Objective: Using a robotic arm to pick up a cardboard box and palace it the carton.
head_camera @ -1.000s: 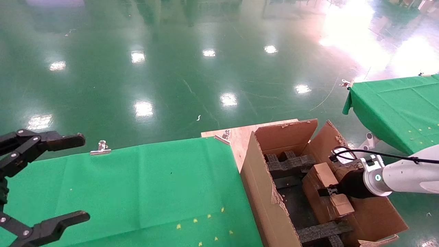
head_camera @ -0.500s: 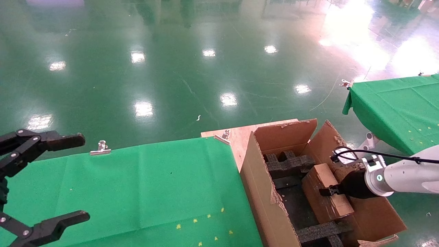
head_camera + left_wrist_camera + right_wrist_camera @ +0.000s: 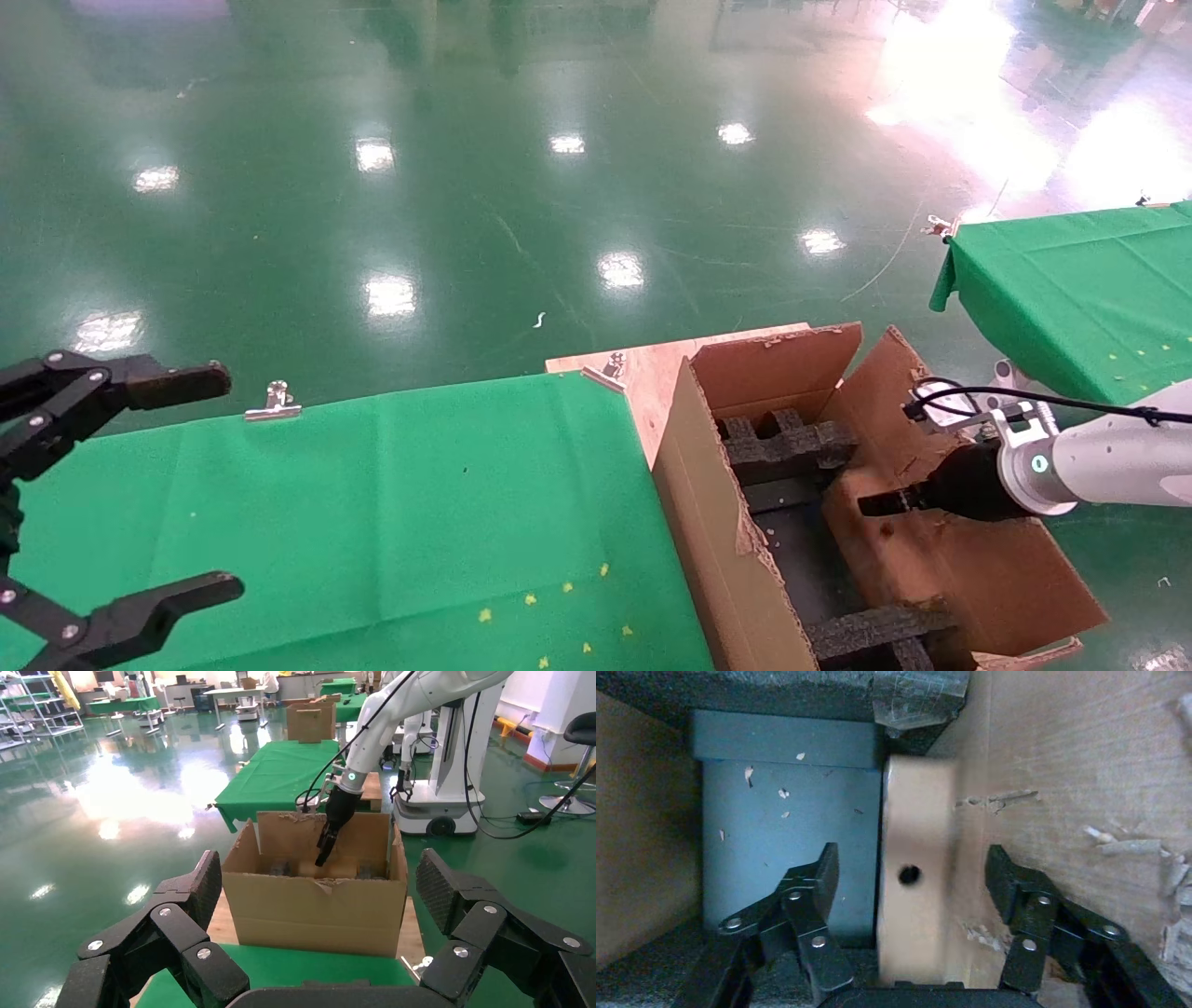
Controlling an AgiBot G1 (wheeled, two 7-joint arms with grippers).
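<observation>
Both fingers (image 3: 821, 881) of my right gripper (image 3: 912, 881) spread wide, touching nothing; cardboard box (image 3: 916, 874) sits loose between them, down inside carton (image 3: 726, 522) against its wall. Half a second ago I still gripped that box higher up; now released, it has dropped. My left gripper (image 3: 112, 494) parked open over green table (image 3: 400, 503).
</observation>
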